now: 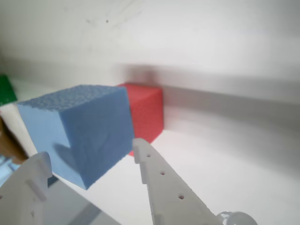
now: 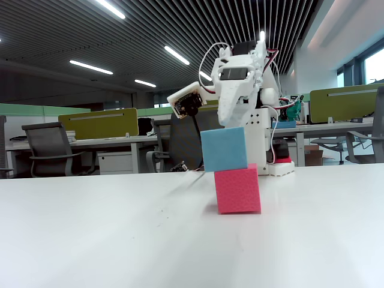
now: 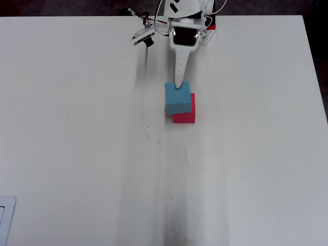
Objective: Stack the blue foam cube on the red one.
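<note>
The blue foam cube [image 1: 79, 126] sits between my gripper's [image 1: 91, 150] two white fingers, which press against its sides. In the fixed view the blue foam cube [image 2: 224, 149] rests on or just above the top of the red one [image 2: 238, 190], shifted to the left so it overhangs. My gripper [image 2: 230, 123] reaches down onto the cube's upper far side. From overhead the blue foam cube [image 3: 177, 98] covers most of the red one [image 3: 186, 115], whose right and near edges show. The gripper [image 3: 179, 86] meets the cube's far edge.
The robot base [image 3: 187, 23] stands at the table's far edge [image 3: 77, 17] with loose cables beside it. A green object [image 1: 6, 89] shows at the left of the wrist view. Office desks and chairs stand behind the table in the fixed view.
</note>
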